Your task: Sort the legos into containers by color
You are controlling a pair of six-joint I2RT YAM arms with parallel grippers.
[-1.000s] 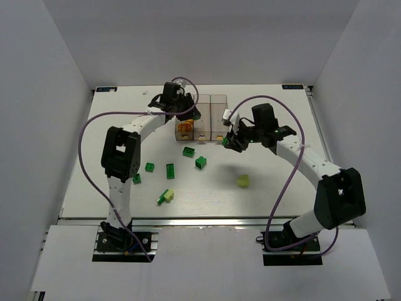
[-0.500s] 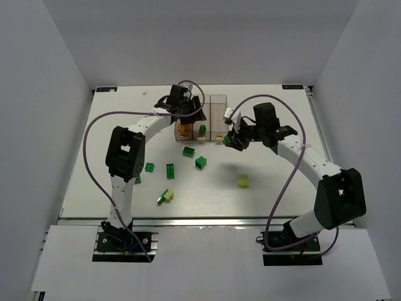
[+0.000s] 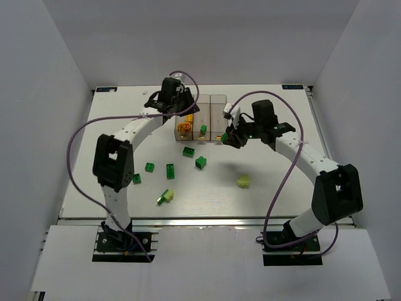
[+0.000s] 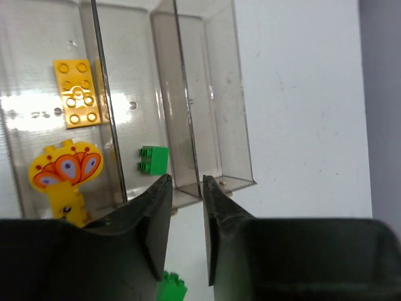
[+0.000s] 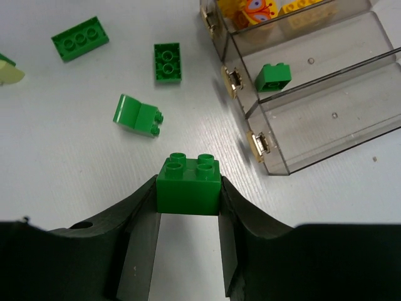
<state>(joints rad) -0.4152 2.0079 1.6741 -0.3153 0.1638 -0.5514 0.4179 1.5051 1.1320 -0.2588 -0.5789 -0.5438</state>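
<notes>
Right tool (image 5: 188, 195) pinches a green two-by-two brick (image 5: 188, 179) near the front end of the three joined clear bins (image 5: 326, 128), above the tabletop (image 5: 75, 163). We see the left tool (image 4: 186, 182) over the bins, its jaws slightly apart and holding nothing. The middle bin contains one small green brick (image 5: 273, 76), and the end bin beside it an orange plate (image 4: 75, 93). Further green bricks (image 5: 167, 62) lie loose in front of the bins.
</notes>
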